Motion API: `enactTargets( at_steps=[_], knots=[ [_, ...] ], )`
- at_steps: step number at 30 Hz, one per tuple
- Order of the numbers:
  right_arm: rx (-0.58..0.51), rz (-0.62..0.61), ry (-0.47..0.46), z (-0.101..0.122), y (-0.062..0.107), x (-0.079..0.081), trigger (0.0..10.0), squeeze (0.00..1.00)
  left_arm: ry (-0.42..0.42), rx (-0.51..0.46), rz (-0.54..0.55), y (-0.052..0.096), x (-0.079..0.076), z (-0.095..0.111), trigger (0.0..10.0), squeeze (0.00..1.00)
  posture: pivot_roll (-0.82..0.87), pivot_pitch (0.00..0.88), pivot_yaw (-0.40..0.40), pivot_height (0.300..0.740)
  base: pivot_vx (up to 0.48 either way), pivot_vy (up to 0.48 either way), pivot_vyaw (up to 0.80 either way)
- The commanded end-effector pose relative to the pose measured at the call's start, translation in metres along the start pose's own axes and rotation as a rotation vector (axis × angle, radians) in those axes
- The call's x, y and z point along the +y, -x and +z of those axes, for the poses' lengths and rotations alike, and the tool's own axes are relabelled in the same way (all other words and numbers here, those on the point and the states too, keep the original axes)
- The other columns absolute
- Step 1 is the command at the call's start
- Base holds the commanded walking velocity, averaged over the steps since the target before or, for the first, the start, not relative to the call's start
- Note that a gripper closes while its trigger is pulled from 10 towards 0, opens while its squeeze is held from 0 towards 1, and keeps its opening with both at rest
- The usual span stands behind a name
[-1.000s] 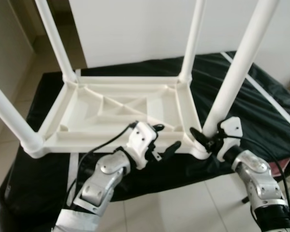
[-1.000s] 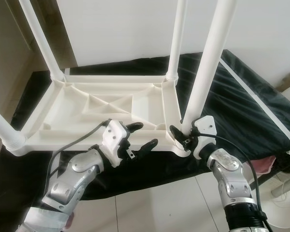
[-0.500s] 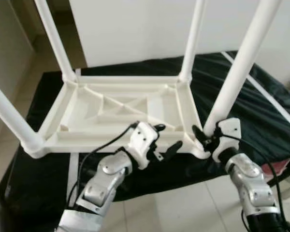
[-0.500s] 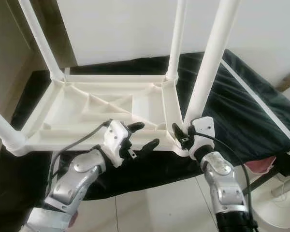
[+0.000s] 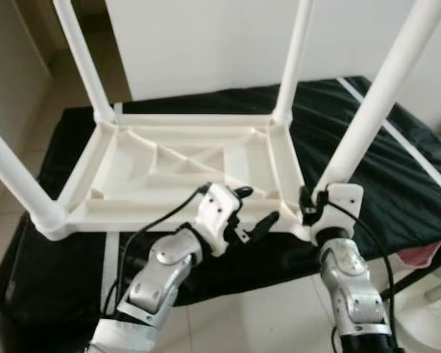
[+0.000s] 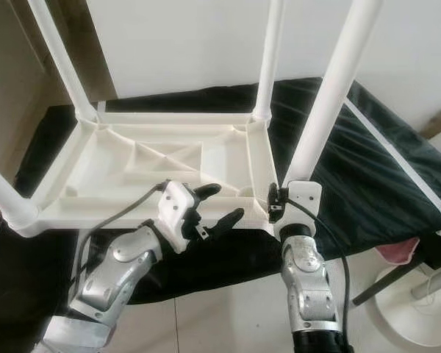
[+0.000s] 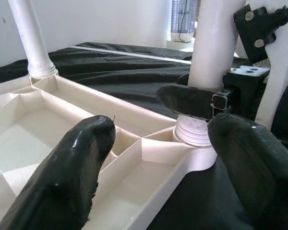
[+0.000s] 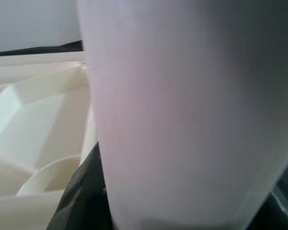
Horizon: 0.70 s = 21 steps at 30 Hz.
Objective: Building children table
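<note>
Left wrist view: the left gripper (image 7: 153, 158) hangs spread over the upturned table's (image 5: 184, 165) near edge. The right gripper (image 5: 309, 209) pinches the near-right leg (image 5: 375, 103) at its base.

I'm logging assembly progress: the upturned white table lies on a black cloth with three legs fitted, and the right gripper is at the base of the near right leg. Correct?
Not quite: the table has four legs fitted, as the left eye view shows. The rest holds: it lies upturned on the black cloth, with the right gripper at the base of the near right leg.

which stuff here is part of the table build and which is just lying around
Job: table top, upside down on the black cloth; near right leg, gripped at its base by the right hand; the other three legs; left hand, open by the near edge.

Lying about: black cloth; fan base; pink thing.
</note>
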State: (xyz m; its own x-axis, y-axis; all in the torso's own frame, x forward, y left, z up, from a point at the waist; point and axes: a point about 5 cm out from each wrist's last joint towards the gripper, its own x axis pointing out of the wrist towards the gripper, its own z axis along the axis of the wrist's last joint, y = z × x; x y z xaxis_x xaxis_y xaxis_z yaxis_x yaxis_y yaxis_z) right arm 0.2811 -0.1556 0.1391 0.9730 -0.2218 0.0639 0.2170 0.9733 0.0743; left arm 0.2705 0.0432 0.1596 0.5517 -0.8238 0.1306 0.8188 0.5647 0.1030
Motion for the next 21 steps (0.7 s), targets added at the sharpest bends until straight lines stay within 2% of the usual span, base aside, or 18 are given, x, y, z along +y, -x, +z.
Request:
enactTargets(
  at_steps=[1,13,14,15,16,21],
  knots=[
    [0.086,-0.078,-0.013,-0.014,0.003,-0.001,10.0,0.0,0.016,0.009,-0.053,0.001,-0.002,-0.001,10.0,0.0,-0.04,0.026,-0.025,0.74,0.0,0.0,0.0],
    [0.08,-0.071,-0.022,-0.013,0.007,0.01,10.0,0.0,0.037,0.0,-0.082,0.002,-0.005,0.0,10.0,0.0,-0.04,0.021,-0.025,0.74,0.0,0.0,0.0],
    [0.074,-0.068,-0.027,-0.012,0.007,0.011,10.0,0.93,0.039,0.001,-0.085,0.002,-0.005,0.0,10.0,0.0,-0.04,0.021,-0.023,0.74,0.0,0.0,0.0],
    [0.071,-0.065,-0.031,-0.012,0.007,0.012,10.0,0.93,0.04,0.001,-0.088,0.002,-0.005,0.0,10.0,0.0,-0.04,0.021,-0.023,0.74,0.0,0.0,0.0],
    [0.063,-0.062,-0.034,-0.01,0.008,0.012,10.0,1.0,0.039,0.002,-0.09,0.002,-0.006,0.0,10.0,0.0,-0.04,0.022,-0.023,0.74,0.0,0.0,0.0],
    [0.038,-0.036,-0.029,-0.006,0.008,0.007,10.0,1.0,0.043,0.006,-0.101,0.003,-0.008,0.0,10.0,0.0,-0.04,0.022,-0.018,0.74,0.0,0.0,0.0]
  ],
)
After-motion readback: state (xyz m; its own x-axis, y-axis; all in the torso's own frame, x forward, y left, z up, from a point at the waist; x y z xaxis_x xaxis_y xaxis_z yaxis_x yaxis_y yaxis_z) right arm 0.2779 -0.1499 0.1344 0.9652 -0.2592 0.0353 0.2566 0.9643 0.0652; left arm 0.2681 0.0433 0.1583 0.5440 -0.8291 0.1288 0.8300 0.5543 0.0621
